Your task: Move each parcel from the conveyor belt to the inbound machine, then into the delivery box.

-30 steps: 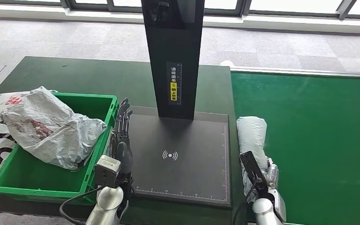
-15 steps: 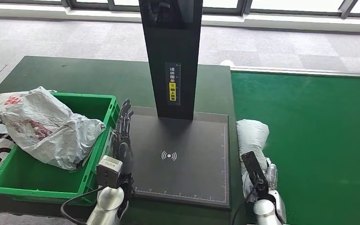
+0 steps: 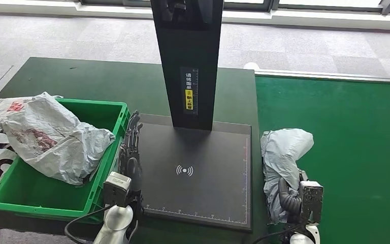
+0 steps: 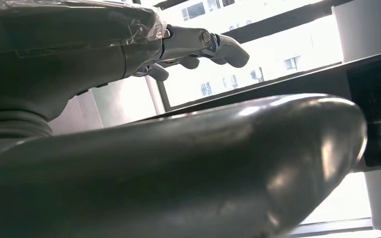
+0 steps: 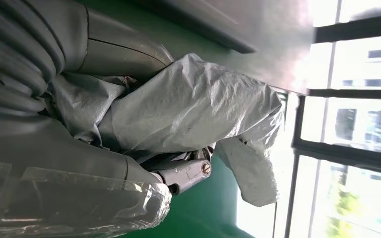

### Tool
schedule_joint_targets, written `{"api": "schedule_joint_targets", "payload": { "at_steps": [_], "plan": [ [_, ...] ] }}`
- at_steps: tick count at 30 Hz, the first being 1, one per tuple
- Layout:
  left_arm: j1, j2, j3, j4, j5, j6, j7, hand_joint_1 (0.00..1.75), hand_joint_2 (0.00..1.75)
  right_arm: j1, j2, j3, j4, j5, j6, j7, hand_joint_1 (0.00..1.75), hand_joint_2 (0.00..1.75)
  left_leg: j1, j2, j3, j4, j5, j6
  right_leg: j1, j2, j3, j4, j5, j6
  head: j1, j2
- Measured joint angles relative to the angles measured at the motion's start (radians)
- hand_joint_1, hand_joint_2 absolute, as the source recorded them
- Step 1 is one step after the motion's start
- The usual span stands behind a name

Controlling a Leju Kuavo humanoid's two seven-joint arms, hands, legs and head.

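On the green conveyor belt (image 3: 345, 147), beside the inbound machine (image 3: 195, 173), the right hand (image 3: 289, 195) has its fingers (image 5: 186, 173) wrapped around the grey parcel (image 3: 284, 157), so pickup is underway; next, lift it onto the scanning plate, while the left hand (image 3: 131, 152) rests with fingers extended.

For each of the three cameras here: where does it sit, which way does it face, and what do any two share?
Head view: high on the body, looking forward and down at the scanner pad, green crate and belt; both arms enter below.
Left wrist view: behind the left hand, facing windows.
Right wrist view: behind the right hand.
Shared: head and right wrist views show the grey parcel.
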Motion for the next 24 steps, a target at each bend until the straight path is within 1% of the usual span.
{"api": "schedule_joint_targets", "payload": {
  "at_steps": [3, 7, 11, 24],
  "plan": [
    [0.001, 0.002, 0.001, 0.000, 0.014, 0.013, -0.001, 0.00, 0.00, 0.014, 0.005, 0.031, -0.077, -0.028, -0.012, -0.047, 1.75, 1.75, 0.000, 0.001, 0.001, -0.001, -0.001, -0.001, 0.000, 0.001, 0.001, 0.000, 0.000, 0.000, 0.000, 0.000],
    [0.005, 0.005, 0.001, -0.001, 0.027, 0.024, -0.001, 0.00, 0.00, 0.032, 0.008, 0.093, -0.160, -0.030, -0.057, -0.085, 1.75, 1.75, 0.000, 0.001, 0.004, -0.001, 0.000, -0.001, 0.000, 0.001, 0.003, 0.000, 0.000, 0.000, 0.000, 0.000],
    [0.009, 0.009, 0.001, -0.001, 0.031, 0.027, -0.001, 0.00, 0.00, 0.043, 0.008, 0.146, -0.213, -0.025, -0.075, -0.091, 1.75, 1.75, 0.000, 0.001, 0.007, -0.001, 0.000, -0.002, 0.001, 0.001, 0.006, 0.000, 0.000, 0.001, 0.000, 0.000],
    [0.016, 0.013, 0.001, -0.008, 0.037, 0.032, -0.001, 0.00, 0.00, 0.052, 0.007, 0.215, -0.261, -0.016, -0.094, -0.102, 1.75, 1.75, -0.002, 0.001, 0.008, 0.000, 0.000, -0.001, 0.000, 0.001, 0.007, 0.000, 0.001, 0.002, 0.000, 0.000]
  ]
}}
